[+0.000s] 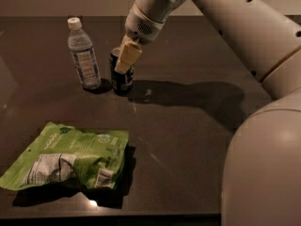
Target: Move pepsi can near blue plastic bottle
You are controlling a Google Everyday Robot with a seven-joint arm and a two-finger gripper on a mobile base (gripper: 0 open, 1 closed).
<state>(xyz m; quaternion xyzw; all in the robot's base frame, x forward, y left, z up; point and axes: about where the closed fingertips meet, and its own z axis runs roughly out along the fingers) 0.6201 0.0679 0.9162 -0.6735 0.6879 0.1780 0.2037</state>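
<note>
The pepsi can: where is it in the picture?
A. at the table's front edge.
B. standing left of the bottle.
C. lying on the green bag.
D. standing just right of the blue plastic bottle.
D: the pepsi can stands upright close beside the blue plastic bottle, on its right in the picture, with the gripper at its top.
</note>
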